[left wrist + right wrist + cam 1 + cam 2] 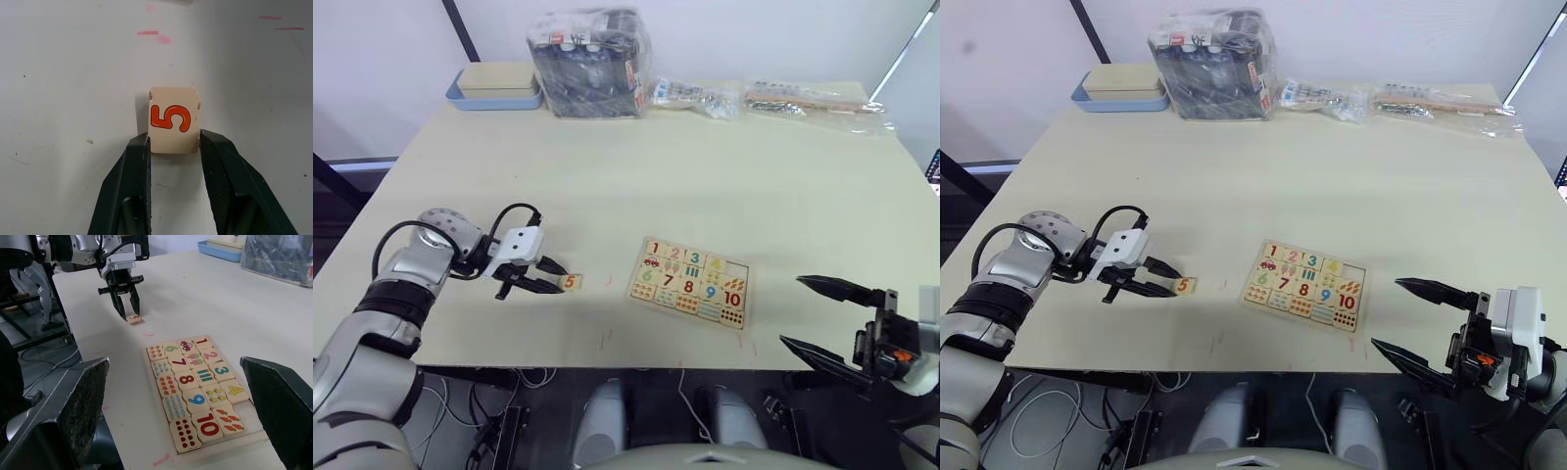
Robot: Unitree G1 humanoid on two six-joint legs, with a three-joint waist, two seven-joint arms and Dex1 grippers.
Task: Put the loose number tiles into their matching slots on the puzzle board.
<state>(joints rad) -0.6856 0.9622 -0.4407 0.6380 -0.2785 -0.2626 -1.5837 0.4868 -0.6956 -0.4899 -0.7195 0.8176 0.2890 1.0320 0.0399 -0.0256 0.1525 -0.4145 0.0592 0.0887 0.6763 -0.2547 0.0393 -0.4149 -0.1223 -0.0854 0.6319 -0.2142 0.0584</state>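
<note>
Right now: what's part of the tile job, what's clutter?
Job: 5 tile between the left gripper fingers; puzzle board, one slot empty.
Clutter: blue tray, bagged black box, two plastic packets at the far edge.

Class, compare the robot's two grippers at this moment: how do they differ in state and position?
The left gripper is closed on the 5 tile, low on the table, left of the puzzle board; the right gripper is wide open and empty, at the table's near edge, right of the board. Both have two black fingers.
</note>
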